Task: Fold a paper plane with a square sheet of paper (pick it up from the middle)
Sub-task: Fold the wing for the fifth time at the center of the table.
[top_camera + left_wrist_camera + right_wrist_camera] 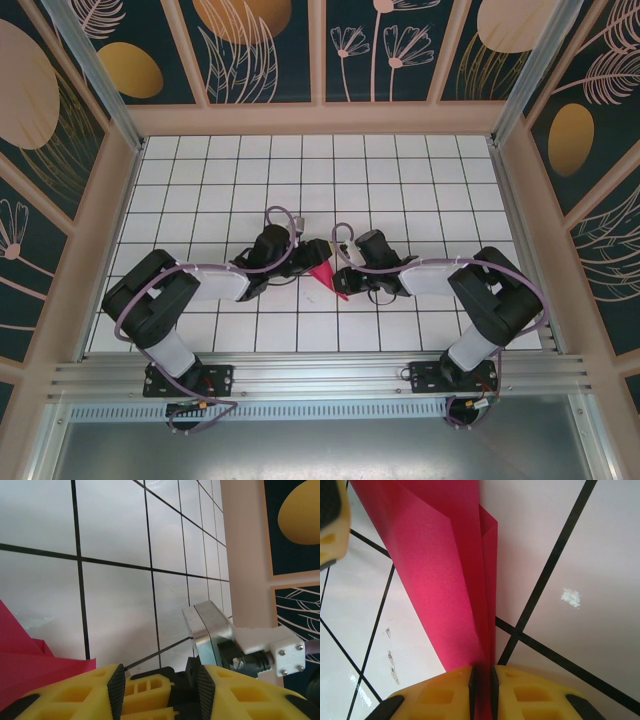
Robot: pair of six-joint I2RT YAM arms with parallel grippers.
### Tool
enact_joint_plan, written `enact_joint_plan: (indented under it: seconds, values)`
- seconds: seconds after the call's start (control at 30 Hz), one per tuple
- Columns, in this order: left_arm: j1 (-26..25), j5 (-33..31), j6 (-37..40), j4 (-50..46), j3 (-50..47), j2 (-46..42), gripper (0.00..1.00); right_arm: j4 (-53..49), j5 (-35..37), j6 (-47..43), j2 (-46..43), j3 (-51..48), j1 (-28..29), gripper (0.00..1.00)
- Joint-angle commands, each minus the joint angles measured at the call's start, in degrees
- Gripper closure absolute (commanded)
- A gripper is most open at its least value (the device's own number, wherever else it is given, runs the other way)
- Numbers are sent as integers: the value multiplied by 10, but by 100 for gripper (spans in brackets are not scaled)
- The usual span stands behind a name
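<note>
The right gripper (481,680) is pressed together on the paper (445,580). Its yellow fingers pinch the stacked layers at one narrow end, where the folds bunch into a thin edge. That grip looks meant to anchor the creases so the layers cannot slide apart. From the pinch the paper widens away in the right wrist view as a long folded wedge, one flap over another. Whether it lies flat on the white tiled table (400,190) or is lifted off it, I cannot tell. In the top view it sits mid-table between the two wrists, a small pointed magenta shape. The left gripper (160,692) is spread, with nothing between its pads. The paper lies just beside one of its fingers, low in the left wrist view, with a raised fold showing. I judge the left gripper is placed there, open and close in, to take or press the free side while the right one holds the end.
</note>
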Motion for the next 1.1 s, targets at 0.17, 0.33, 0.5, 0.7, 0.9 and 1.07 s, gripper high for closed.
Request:
enact_joint_plan:
  seconds: [0.17, 0.33, 0.5, 0.7, 0.9, 1.07]
  values:
    - [-2, 52, -16, 107, -21, 28, 54, 3, -7, 25, 34, -12, 8, 81]
    - [-2, 30, -6, 124, -25, 64, 54, 7, -9, 32, 33, -14, 8, 81]
    - [-3, 5, 14, 125, -12, 95, 55, 11, -13, 36, 32, -18, 8, 80]
    - [-3, -9, 16, 104, -13, 120, 56, 16, -11, 38, 30, -26, 8, 80]
    - [-3, -7, 21, 93, -9, 138, 56, 16, -15, 41, 12, -33, 8, 76]
    - [-2, 0, 37, 48, 7, 149, 57, -12, 13, 43, -42, -34, 7, 70]
